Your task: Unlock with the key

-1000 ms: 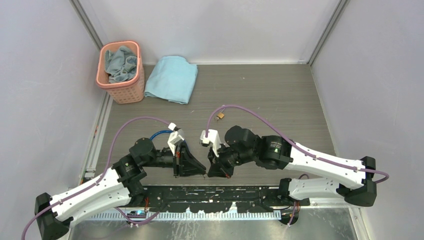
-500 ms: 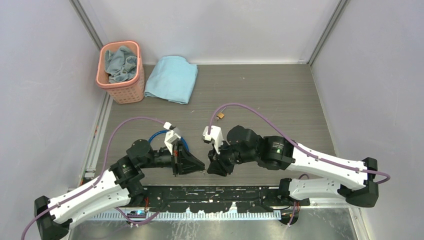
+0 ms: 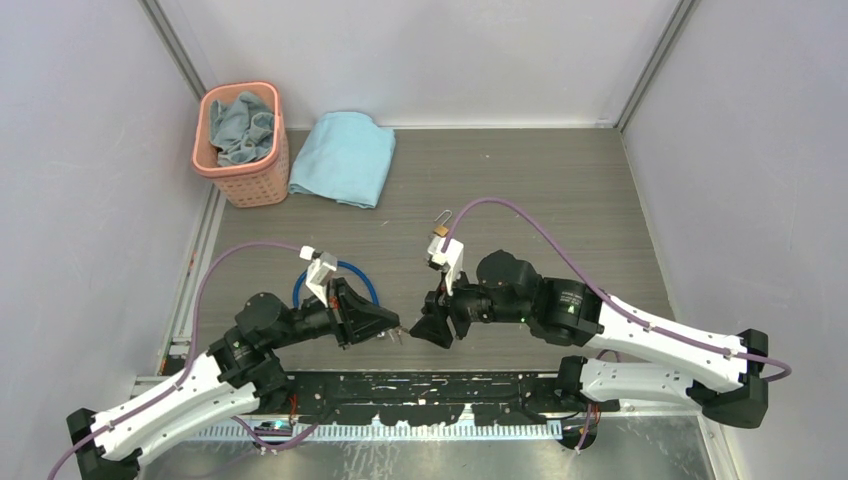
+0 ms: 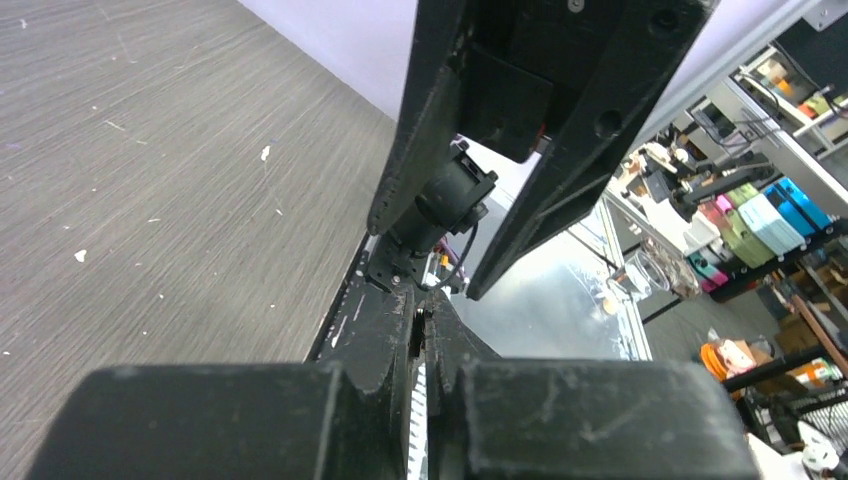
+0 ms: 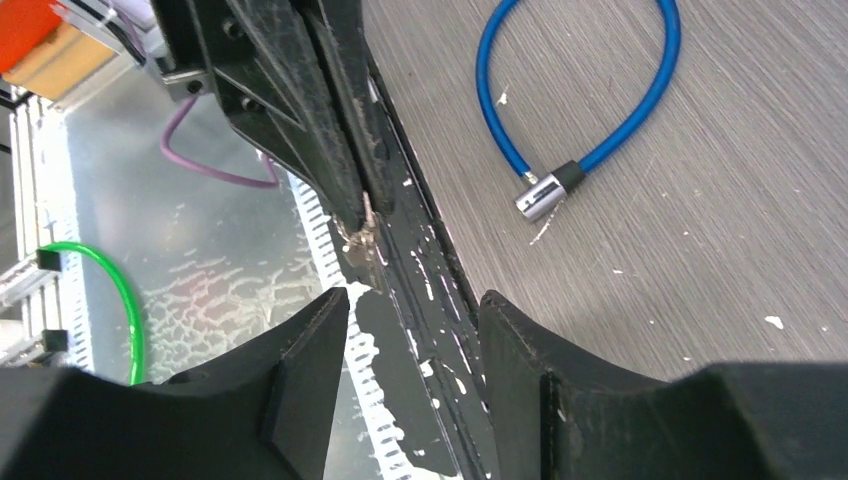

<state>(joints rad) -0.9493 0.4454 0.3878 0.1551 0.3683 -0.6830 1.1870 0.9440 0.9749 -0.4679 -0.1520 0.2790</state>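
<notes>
- At the left fingertips: the left fingers are pressed together on the key. Only a sliver of it shows past the tips, so the pinch looks shallow.
- Straight across from those tips: the right fingers stand apart with nothing between them. Their gap faces the key, and I see no contact.
- Step in hand, as I read it: the key sits with the left fingers, and the right ones need to take it over.
- To do it well:
  - Bring the right fingers around the key and close them on it before the left ones let go.
  - Keep the left clamp firm until the right fingers hold the key. A nudge could twist so small a thing or drop it onto the black rail under the tips.
- Well beyond both sets of fingers, behind the right wrist: the padlock lies on the bench. I cannot make out its keyhole side. Judged: the free left fingers should steady its body before the key goes near.
- Behind the left fingers: the cable lies looped on the bench, well apart from the padlock. It needs no handling.
- Count:
  - Key: 1
  - Padlock: 1
  - Cable: 1
  - Basket: 1
  - Cloths: 2, one in the basket, one flat beside it
</notes>
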